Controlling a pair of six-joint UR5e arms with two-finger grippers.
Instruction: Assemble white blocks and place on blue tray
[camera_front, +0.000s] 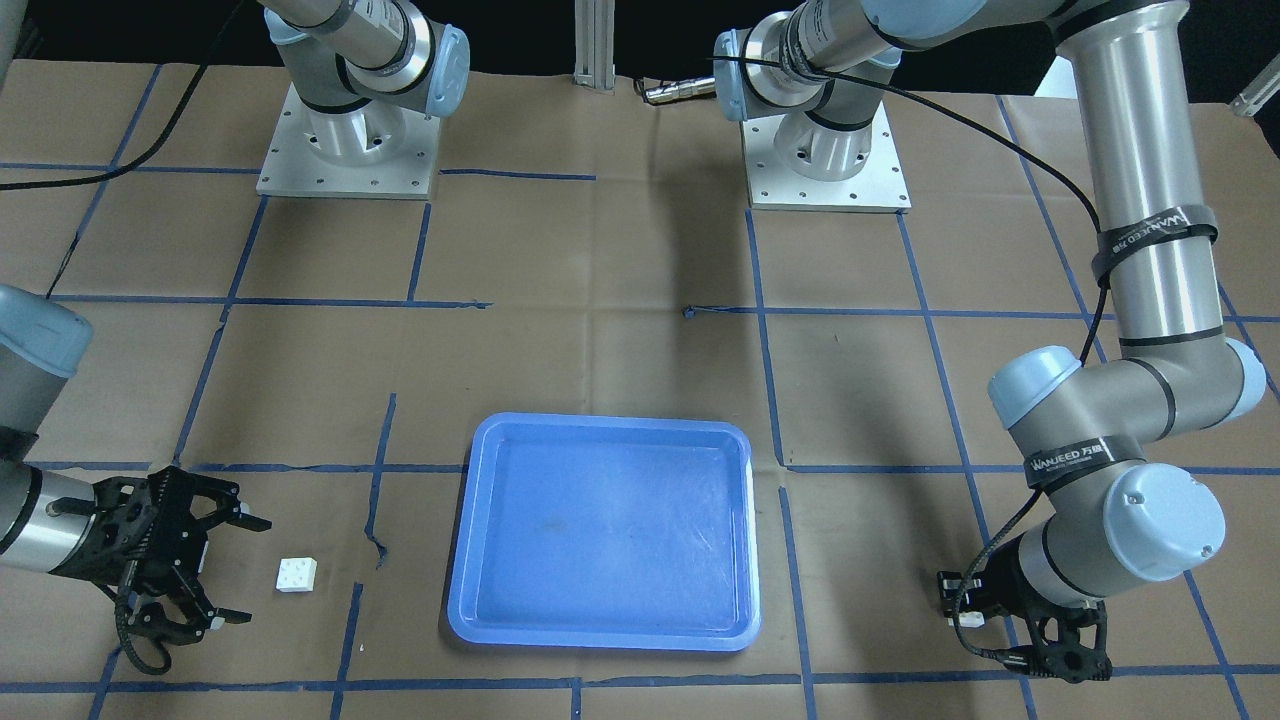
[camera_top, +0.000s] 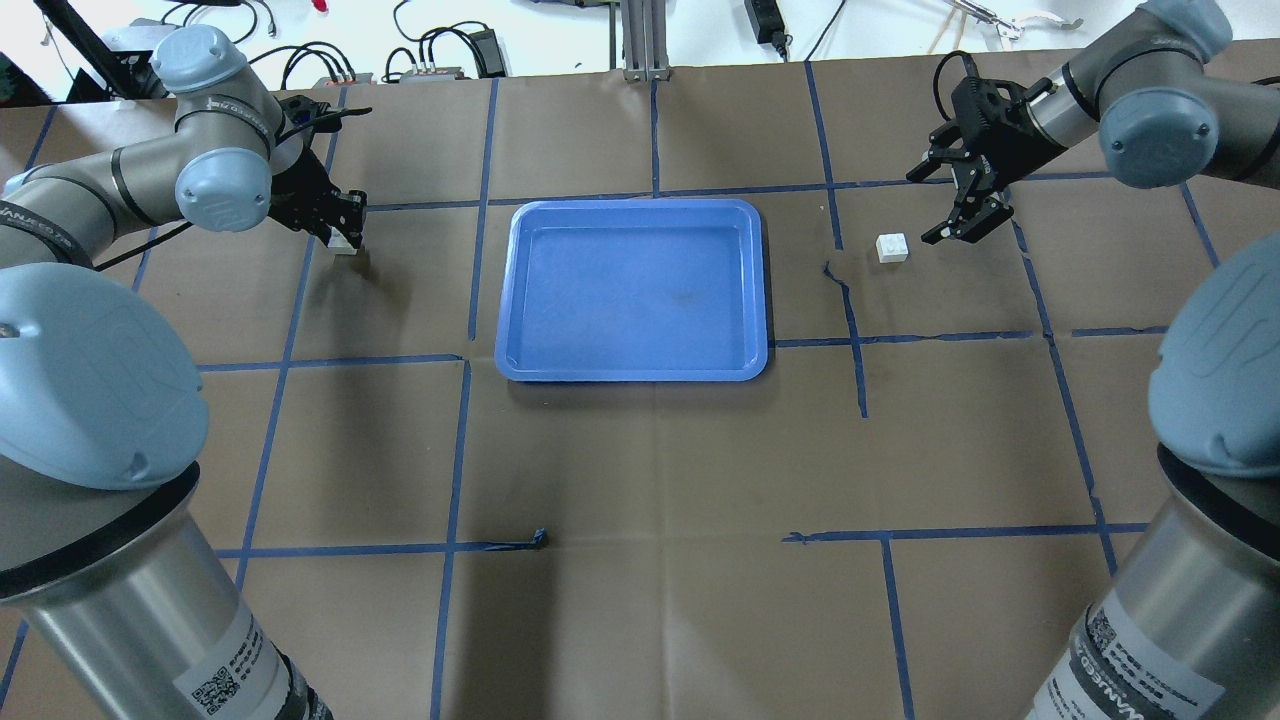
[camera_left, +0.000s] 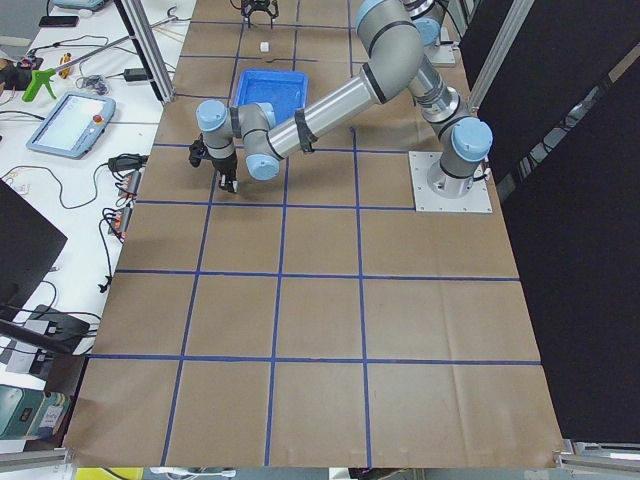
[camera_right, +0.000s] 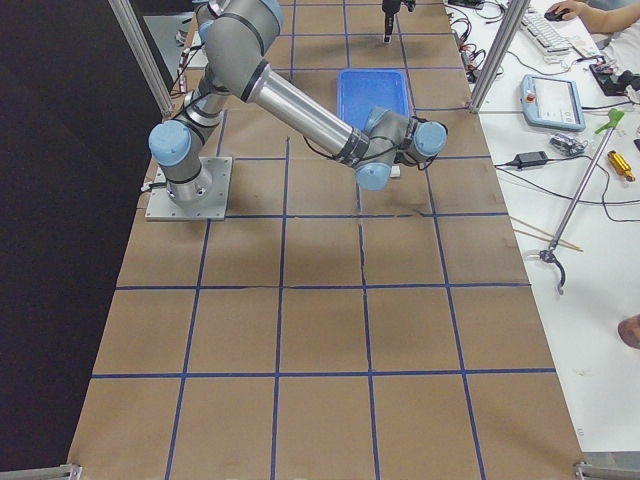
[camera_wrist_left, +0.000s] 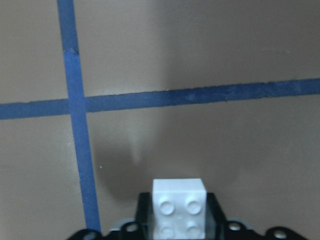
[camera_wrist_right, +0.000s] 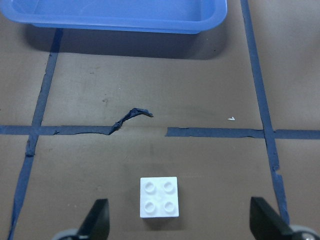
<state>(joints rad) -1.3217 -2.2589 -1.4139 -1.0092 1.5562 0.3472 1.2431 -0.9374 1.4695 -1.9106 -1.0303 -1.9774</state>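
The blue tray (camera_top: 632, 290) lies empty at the table's middle; it also shows in the front view (camera_front: 600, 535). One white block (camera_top: 891, 247) sits studs-up on the paper to its right, also seen in the front view (camera_front: 297, 574) and the right wrist view (camera_wrist_right: 159, 196). My right gripper (camera_top: 922, 208) is open, its fingertips above and just beside this block without touching it. My left gripper (camera_top: 345, 235) is shut on the other white block (camera_wrist_left: 179, 207), low over the table left of the tray; it also shows in the front view (camera_front: 965, 618).
Brown paper with blue tape lines (camera_top: 466, 450) covers the table. Both arm bases (camera_front: 348, 150) stand at the robot's side. A torn bit of tape (camera_wrist_right: 132, 116) lies between the right block and the tray. Cables and tools lie beyond the far edge.
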